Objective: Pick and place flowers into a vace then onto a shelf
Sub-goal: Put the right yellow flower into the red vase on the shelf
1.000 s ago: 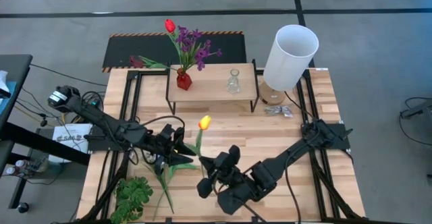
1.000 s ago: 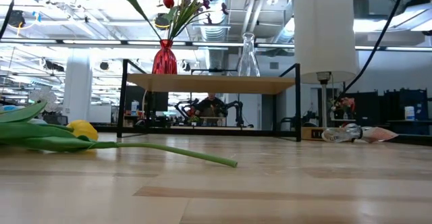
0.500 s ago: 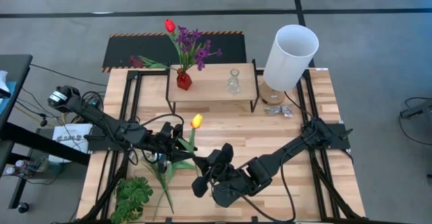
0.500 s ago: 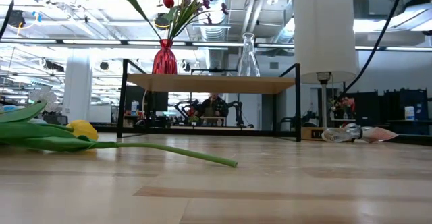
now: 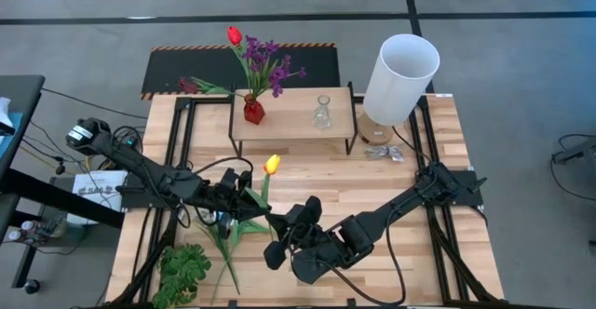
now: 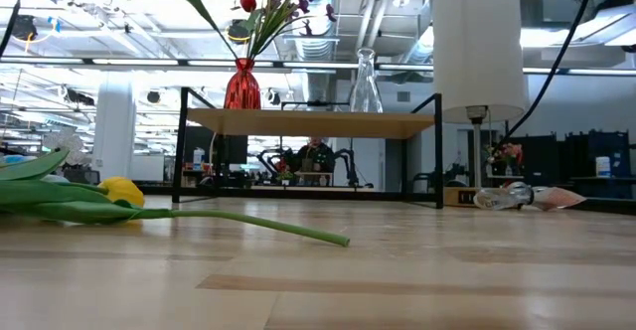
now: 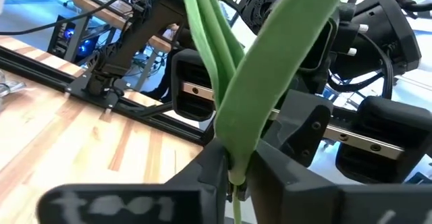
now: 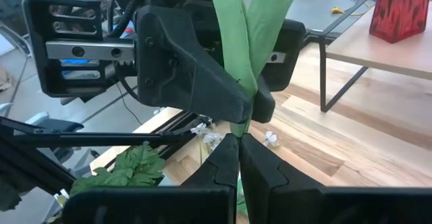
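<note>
A yellow tulip [image 5: 271, 165] on a long green stem is held in the air over the table's middle, its head toward the far edge. My left gripper [image 5: 253, 205] and my right gripper [image 5: 277, 227] meet at its stem, both shut on it. On the shelf [image 5: 293, 123] stand a red vase [image 5: 253, 111] holding a red tulip and a purple bunch, and an empty clear glass vase [image 5: 322, 114]. A second yellow tulip [image 6: 119, 191] lies flat on the table. My left gripper pinches the tulip's stem [image 7: 233, 173] between its two fingers, right where the leaves branch off. The fingers come level from the table's left and lie across the stem. The tulip is clear of the table, its leaves rising past the fingers. My right gripper pinches the same stem [image 8: 237, 131] between its two fingertips, close beside the left gripper's fingers [image 8: 202, 82]. It comes from the table's right, slanting slightly down, across the stem. The stem is clear of the table.
A tall white cylinder [image 5: 400, 67] stands at the far right beside the shelf, with a crumpled wrapper [image 5: 382, 151] at its foot. A green leafy plant [image 5: 186, 267] and a loose green stem [image 5: 226, 258] lie near the front left. Small white blossoms [image 8: 206, 133] lie below the grippers.
My right gripper has carried the yellow tulip a little toward the table's left, bringing its stem between my left gripper's fingers, and the head has shifted left with it. My left gripper has shut on the stem. The tulip lying on the table has not moved.
</note>
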